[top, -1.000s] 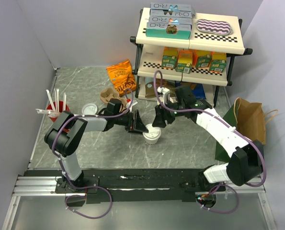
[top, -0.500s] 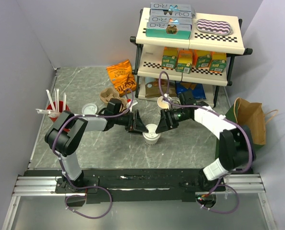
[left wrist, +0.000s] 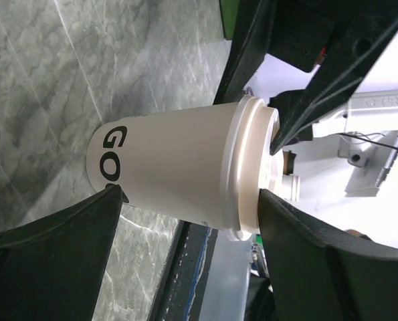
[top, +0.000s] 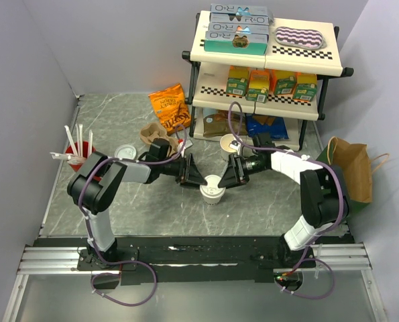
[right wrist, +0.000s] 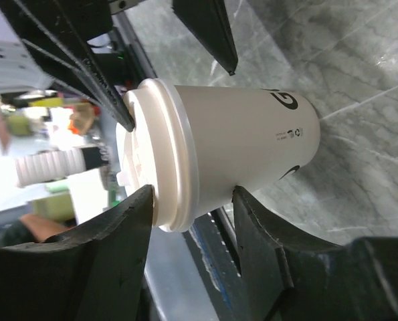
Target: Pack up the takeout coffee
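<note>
The takeout coffee (top: 212, 190), a cream-white paper cup with a white sip lid on it, stands upright on the grey marble table between my two grippers. My left gripper (top: 194, 176) is open just left of it; in the left wrist view (left wrist: 190, 200) its tips span the cup (left wrist: 178, 174) from base to lid. My right gripper (top: 230, 176) is open just right of it; in the right wrist view (right wrist: 192, 200) one tip is at the lid rim and the other at the wall of the cup (right wrist: 239, 147). I cannot tell whether they touch it.
A lidless cream cup (top: 227, 142) stands behind the right gripper. A spare white lid (top: 125, 153), a brown pulp carrier (top: 150, 133), a red cup of straws (top: 78, 155) and an orange snack bag (top: 171, 106) lie at the left. A shelf (top: 266, 60) and a paper bag (top: 350, 168) are at the right.
My right arm has swung down and in, bringing its gripper from behind the cup to its right side at lid height. The left gripper and the cup have stayed put.
</note>
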Available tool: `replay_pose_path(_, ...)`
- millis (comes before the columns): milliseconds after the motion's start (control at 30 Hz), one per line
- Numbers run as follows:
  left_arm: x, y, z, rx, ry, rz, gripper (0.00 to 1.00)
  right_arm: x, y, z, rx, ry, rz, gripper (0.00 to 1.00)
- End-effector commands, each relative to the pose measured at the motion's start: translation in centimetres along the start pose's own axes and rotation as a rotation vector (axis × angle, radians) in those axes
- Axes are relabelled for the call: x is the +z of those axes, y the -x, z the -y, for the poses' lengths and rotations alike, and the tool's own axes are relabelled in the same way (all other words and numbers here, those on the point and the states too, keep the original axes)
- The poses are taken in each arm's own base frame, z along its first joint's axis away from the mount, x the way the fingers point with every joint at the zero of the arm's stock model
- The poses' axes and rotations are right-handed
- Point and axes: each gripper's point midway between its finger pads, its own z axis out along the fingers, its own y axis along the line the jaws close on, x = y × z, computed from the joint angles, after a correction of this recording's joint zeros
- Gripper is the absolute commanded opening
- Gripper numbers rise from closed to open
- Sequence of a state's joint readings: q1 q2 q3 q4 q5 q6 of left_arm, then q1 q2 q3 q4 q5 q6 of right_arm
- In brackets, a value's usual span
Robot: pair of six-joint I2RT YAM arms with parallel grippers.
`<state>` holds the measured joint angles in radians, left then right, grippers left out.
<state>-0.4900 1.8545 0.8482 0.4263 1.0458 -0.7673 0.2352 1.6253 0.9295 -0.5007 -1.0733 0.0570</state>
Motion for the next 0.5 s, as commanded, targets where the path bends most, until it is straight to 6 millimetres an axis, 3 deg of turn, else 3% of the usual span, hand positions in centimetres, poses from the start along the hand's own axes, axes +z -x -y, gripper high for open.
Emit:
replay_pose_path(0, -0.3, 0.5, -2.0, -0.024, 0.006, 0.038, 0.85, 0.5, -0.9, 3.4, 0.053, -0.042, 0.000, 0.53)
replay_pose_path(100, -0.3, 0.7, -1.2, -0.025, -0.039, 0.048, 0.85, 0.6, -1.0, 3.7, 0.060, -0.033, 0.004, 0.52)
replay_pose_path(233, -0.3, 0.2, -1.7, -0.034, -0.029, 0.042, 0.85, 0.8, -2.6, 4.1, 0.030, -0.024, 0.002, 0.53)
replay_pose_path(400, -0.1, 0.1, -3.7, -0.026, 0.047, 0.034, 0.83, 1.0, -2.2, 4.7, -0.006, -0.104, 0.033, 0.53)
replay_pose_path(467, 0.0, -0.3, -5.4, -0.053, 0.116, 0.024, 0.82, 1.0, -2.1, 5.5, 0.012, -0.168, 0.030, 0.53)
